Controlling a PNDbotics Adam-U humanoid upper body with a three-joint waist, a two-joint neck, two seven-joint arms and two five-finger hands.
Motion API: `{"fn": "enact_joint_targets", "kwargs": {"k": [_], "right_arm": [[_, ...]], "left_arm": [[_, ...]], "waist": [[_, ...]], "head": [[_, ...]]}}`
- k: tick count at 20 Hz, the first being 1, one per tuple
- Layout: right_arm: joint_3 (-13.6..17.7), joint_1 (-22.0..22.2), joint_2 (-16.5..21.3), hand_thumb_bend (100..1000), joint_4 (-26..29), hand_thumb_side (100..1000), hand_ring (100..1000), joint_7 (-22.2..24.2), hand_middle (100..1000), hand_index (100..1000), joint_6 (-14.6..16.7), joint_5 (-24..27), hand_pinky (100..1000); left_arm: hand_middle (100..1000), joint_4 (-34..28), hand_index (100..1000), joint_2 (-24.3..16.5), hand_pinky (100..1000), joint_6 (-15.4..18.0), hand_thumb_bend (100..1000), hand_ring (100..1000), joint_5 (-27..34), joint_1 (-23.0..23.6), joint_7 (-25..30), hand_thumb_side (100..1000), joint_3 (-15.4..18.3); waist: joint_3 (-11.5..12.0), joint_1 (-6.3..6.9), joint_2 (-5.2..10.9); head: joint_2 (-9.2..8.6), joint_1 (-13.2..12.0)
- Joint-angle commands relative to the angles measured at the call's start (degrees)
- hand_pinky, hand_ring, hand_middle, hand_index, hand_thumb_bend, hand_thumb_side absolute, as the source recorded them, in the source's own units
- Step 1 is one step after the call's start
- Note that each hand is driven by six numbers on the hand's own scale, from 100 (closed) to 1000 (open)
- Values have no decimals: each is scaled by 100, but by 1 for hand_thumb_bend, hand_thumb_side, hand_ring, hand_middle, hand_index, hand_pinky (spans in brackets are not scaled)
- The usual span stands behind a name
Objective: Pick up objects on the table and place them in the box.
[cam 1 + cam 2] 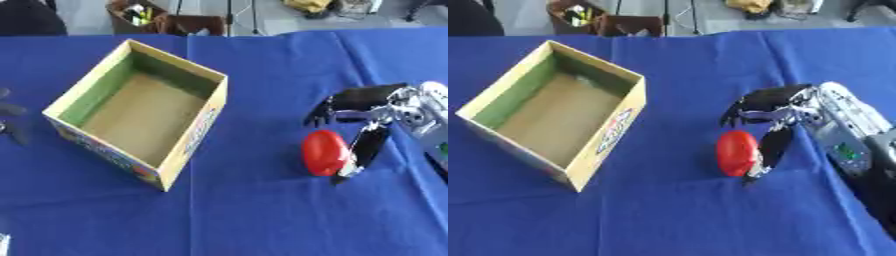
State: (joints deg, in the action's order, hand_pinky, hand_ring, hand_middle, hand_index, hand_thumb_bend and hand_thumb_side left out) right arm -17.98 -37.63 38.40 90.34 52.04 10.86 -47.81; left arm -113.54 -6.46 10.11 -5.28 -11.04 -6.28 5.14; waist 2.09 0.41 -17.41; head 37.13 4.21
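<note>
The right hand (363,122) reaches in from the right, its thumb down against the right side of the red object (325,152) and its fingers spread above it, not yet closed around it; this looks like the setup for a grasp. The red object lies on the blue table (262,210), well apart from the box (140,117), which stands open and empty to the left. The left hand (10,120) shows only as dark fingers at the left edge; I cannot tell their state. One object, one box.
</note>
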Motion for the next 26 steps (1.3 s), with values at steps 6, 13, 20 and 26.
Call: {"fn": "enact_joint_targets", "kwargs": {"k": [6, 13, 20, 26], "right_arm": [[61, -24, 29, 718, -17, 469, 716, -7, 679, 847, -71, -154, 658], [78, -10, 19, 676, 66, 470, 662, -108, 629, 796, -150, -24, 594], [91, 16, 10, 569, 102, 531, 620, -290, 598, 750, -249, 113, 521], [106, 40, 25, 396, 121, 588, 615, -508, 571, 707, -364, 193, 504]], "left_arm": [[598, -106, 733, -15, 282, 9, 100, 539, -8, -42, 25, 946, -21], [599, -106, 733, -13, 282, 6, 100, 540, -12, -43, 36, 947, -21], [599, -106, 733, -9, 282, 0, 100, 540, -17, -42, 53, 948, -24], [600, -106, 733, -9, 282, -5, 100, 540, -24, -48, 63, 948, -24]], "waist": [[3, 3, 59], [-8, 10, 46], [-9, 17, 31], [-12, 13, 16]], "head": [[-62, 28], [-73, 29], [-77, 28], [-82, 17]]}}
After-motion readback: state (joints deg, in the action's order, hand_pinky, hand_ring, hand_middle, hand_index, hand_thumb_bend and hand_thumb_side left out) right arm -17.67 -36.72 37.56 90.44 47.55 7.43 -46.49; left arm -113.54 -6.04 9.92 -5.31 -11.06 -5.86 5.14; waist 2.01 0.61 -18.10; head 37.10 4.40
